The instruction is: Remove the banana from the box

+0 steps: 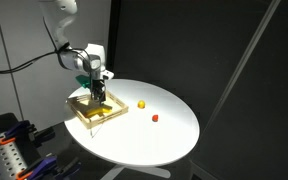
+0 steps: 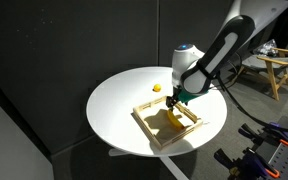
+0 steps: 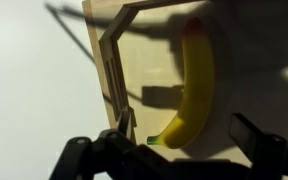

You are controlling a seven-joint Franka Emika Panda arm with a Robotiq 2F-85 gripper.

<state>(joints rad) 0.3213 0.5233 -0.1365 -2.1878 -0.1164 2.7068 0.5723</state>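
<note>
banana [image 3: 192, 85] likely light, soft, smooth-skinned, easily bruised | flat in box [image 3: 108, 60] | gripper [image 3: 186, 128] spread wide, straddling near end | best grasped mid-body, gently

Round white table [image 1: 174, 135], black backdrop [image 1: 234, 50] behind, pale wooden furniture [image 2: 277, 68] (partly cropped)

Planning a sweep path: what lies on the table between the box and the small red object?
A small yellow-orange ball, seen in an exterior view, sits roughly between the box and the red object.
</note>
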